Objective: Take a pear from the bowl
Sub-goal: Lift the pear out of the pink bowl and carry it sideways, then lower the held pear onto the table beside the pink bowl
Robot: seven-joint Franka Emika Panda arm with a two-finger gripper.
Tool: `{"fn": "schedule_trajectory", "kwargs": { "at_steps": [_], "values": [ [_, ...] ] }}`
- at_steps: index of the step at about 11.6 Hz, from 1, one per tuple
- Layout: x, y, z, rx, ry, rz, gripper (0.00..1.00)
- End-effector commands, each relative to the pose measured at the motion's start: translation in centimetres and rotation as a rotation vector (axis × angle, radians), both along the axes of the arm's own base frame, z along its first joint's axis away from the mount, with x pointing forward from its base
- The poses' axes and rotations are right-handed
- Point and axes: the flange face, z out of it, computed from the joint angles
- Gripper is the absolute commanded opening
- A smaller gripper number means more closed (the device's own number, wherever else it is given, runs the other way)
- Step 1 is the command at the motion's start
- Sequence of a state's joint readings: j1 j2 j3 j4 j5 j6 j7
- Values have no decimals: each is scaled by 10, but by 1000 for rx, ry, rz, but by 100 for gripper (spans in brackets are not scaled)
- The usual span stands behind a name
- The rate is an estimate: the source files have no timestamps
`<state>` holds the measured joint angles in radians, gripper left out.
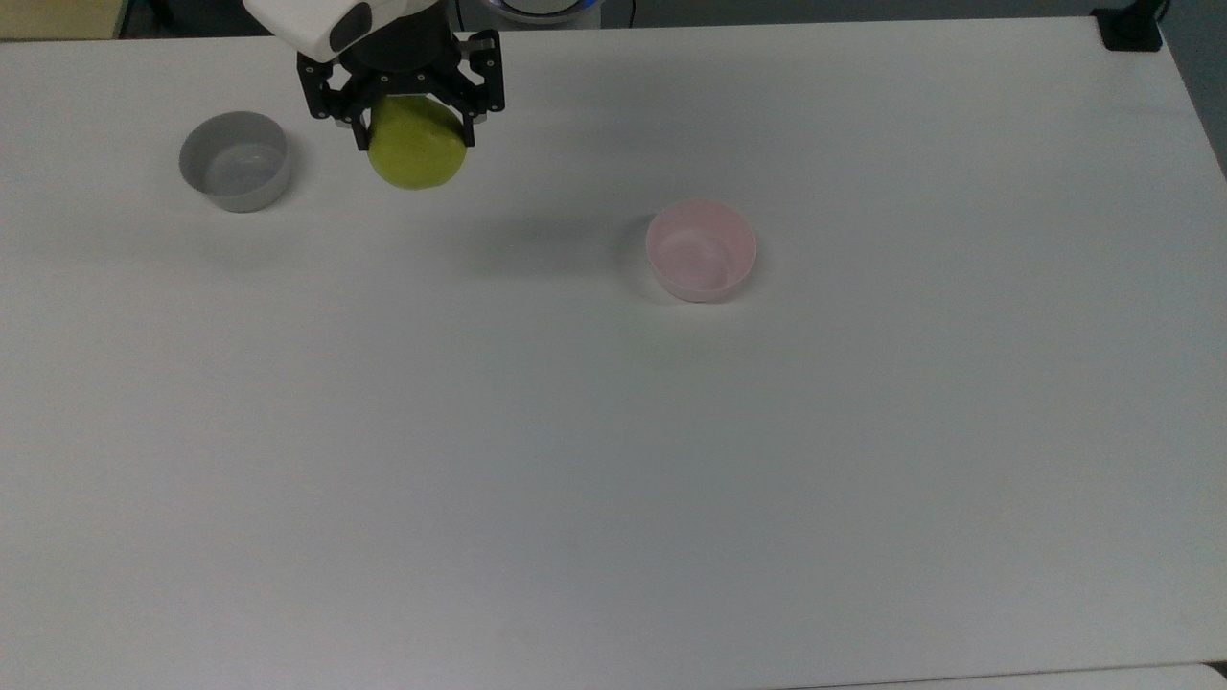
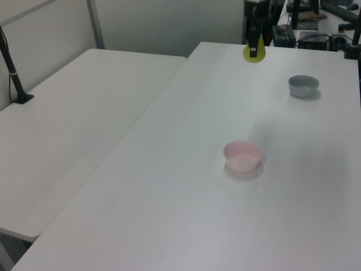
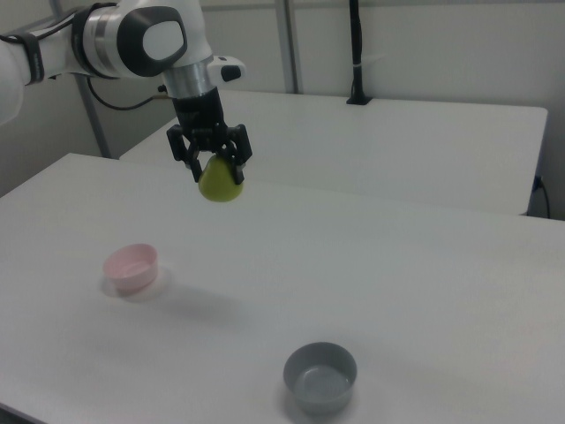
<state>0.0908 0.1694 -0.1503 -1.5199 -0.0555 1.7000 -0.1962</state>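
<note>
White table (image 1: 613, 460) broad and bare toward the top view's bottom edge, pink bowl (image 1: 701, 250) mid-table, grey bowl (image 1: 235, 160) near far edge, gripper (image 1: 410, 134) pinching pear (image 1: 417, 155) aloft between bowls, nearer the grey one.

- The arm (image 3: 132, 40) is built of rounded white shells, with a grey cap on the joint nearest the wrist and dark bands between segments.
- Above the jaws sits a dark cylindrical wrist section.
- The gripper (image 1: 403, 129) has a black body and black linkage fingers (image 3: 238, 152) on each side of the jaws.
- A white housing (image 1: 316, 21) with a small dark oval mark sits just behind the black body.
</note>
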Motion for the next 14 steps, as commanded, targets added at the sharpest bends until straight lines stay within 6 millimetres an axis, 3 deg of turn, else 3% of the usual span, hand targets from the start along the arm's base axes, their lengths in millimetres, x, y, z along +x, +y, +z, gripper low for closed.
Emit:
{"fn": "schedule_trajectory", "kwargs": {
  "at_steps": [1,5,11,14],
  "values": [
    [17,-5,-3,10,-92,18,35],
    [33,-12,-64,4,-82,4,35],
    [58,-6,-178,-17,-39,19,35],
    [64,-4,-205,-25,-31,24,37]
  ]
}}
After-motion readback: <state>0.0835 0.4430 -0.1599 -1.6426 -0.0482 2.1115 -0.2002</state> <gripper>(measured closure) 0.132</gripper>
